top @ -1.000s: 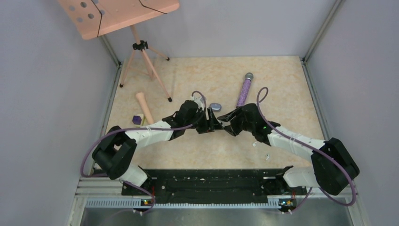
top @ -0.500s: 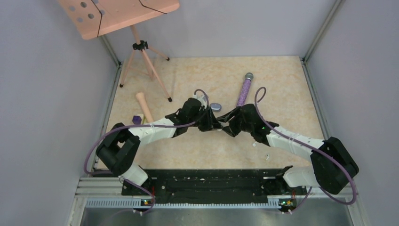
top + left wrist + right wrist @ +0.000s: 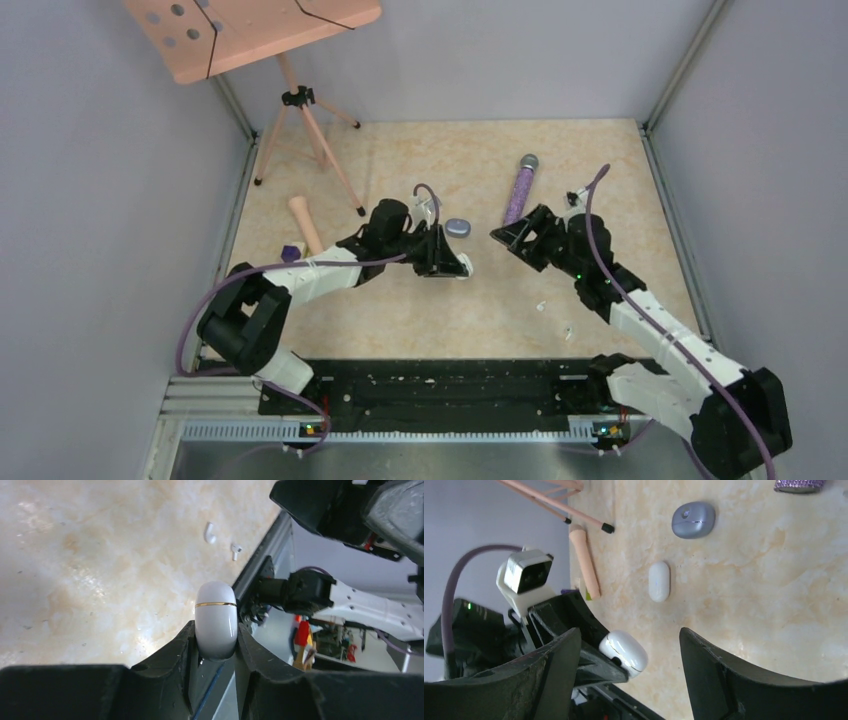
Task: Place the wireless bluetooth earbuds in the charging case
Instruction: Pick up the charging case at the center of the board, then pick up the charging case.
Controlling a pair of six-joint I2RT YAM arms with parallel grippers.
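Observation:
My left gripper [image 3: 455,268] is shut on a closed white charging case [image 3: 215,620] with a thin gold seam and holds it above the table; the case also shows in the right wrist view [image 3: 624,652]. My right gripper [image 3: 503,234] is open and empty, a short way right of the case, its fingers [image 3: 559,670] spread wide. Two tiny white earbuds [image 3: 210,532] [image 3: 235,551] lie loose on the table near the front, also seen from above [image 3: 541,305] [image 3: 568,333]. No purple earbuds are clearly visible.
A grey-blue case [image 3: 458,228] and a second white oblong case [image 3: 659,581] lie behind the left gripper. A purple glitter microphone [image 3: 518,195], a peach cylinder [image 3: 307,228], a small purple object [image 3: 291,252] and a tripod stand [image 3: 300,120] are further back and left.
My right gripper has pulled away from the left gripper, back and to the right, and now stands open. The left gripper now holds the white case, shifted slightly.

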